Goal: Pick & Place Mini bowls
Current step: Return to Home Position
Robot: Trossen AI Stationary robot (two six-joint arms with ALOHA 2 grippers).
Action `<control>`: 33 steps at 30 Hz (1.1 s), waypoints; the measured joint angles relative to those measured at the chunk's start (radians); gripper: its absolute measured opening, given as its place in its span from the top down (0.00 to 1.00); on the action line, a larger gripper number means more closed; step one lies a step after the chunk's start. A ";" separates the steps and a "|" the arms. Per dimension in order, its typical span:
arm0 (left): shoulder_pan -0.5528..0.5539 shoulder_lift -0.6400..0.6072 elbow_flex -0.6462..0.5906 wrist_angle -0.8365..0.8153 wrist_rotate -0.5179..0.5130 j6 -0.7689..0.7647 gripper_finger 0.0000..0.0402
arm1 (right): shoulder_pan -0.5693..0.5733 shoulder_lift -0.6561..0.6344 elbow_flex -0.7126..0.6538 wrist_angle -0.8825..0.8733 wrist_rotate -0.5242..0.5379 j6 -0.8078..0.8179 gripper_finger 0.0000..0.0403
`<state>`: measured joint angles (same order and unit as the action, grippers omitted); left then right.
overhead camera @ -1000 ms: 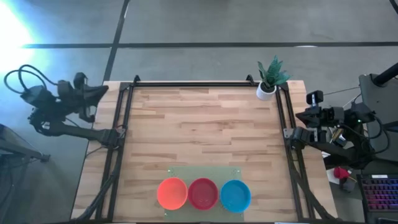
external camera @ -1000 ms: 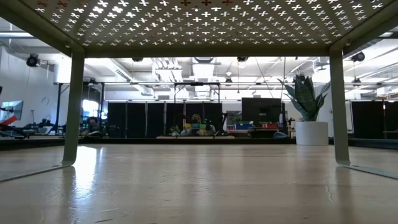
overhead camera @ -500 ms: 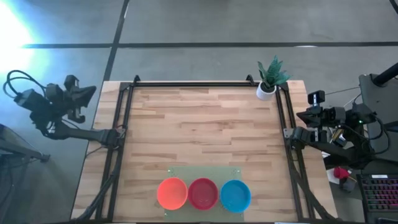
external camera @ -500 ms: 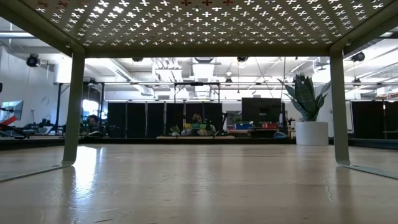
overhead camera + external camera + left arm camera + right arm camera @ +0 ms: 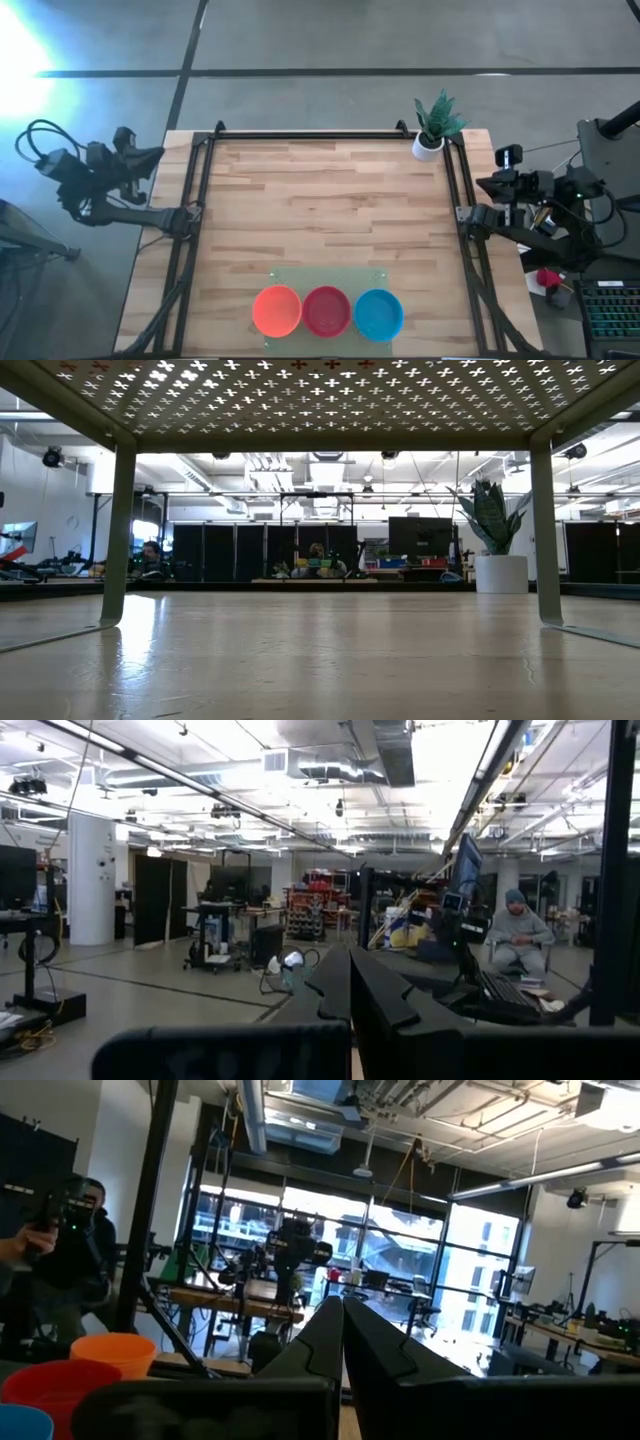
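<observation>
**Arms off the bench, bowls on the shelf**

From above I count three mini bowls showing: one orange bowl [image 5: 277,310], one red bowl [image 5: 326,311] and one blue bowl [image 5: 378,313]. They sit side by side on the shelf [image 5: 325,275] at the middle of the bench's [image 5: 320,210] near edge. I cannot count any nested beneath. The left arm [image 5: 90,175] sits beyond the left edge and the right arm [image 5: 510,190] beyond the right edge. The left jaws and right jaws are each pressed together, pinching nothing. One potted plant [image 5: 428,145] stands at the far right corner.

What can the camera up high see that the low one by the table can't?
Only high: the orange bowl, red bowl and blue bowl in a row on the shelf; left arm and right arm beside the table. Only low: the shelf's holey underside, people far off. Both: the table, the potted plant.
</observation>
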<state>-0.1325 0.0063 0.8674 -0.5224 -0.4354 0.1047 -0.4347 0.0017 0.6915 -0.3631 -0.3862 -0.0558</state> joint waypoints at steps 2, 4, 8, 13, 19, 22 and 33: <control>0.000 -0.001 -0.011 0.006 0.001 -0.001 1.00 | 0.000 0.000 -0.008 0.000 0.000 0.004 0.98; 0.000 -0.001 -0.025 0.007 0.004 -0.002 1.00 | 0.000 0.000 -0.022 0.001 0.001 0.013 0.98; 0.000 -0.002 -0.068 0.040 0.006 -0.005 1.00 | 0.000 0.000 -0.075 0.032 0.013 0.022 0.98; 0.000 -0.002 -0.122 0.060 0.006 -0.008 1.00 | 0.000 -0.001 -0.171 0.136 0.016 0.028 0.98; 0.000 -0.003 -0.204 0.119 0.009 -0.011 1.00 | 0.000 -0.001 -0.277 0.216 0.016 0.064 0.98; 0.000 -0.003 -0.252 0.151 0.013 -0.011 1.00 | 0.000 -0.001 -0.319 0.234 0.015 0.086 0.98; 0.000 -0.004 -0.419 0.314 0.038 -0.008 1.00 | 0.000 -0.002 -0.465 0.370 0.011 0.129 0.98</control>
<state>-0.1326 0.0022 0.4489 -0.2085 -0.3971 0.0967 -0.4343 -0.0002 0.2260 0.0072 -0.3749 0.0735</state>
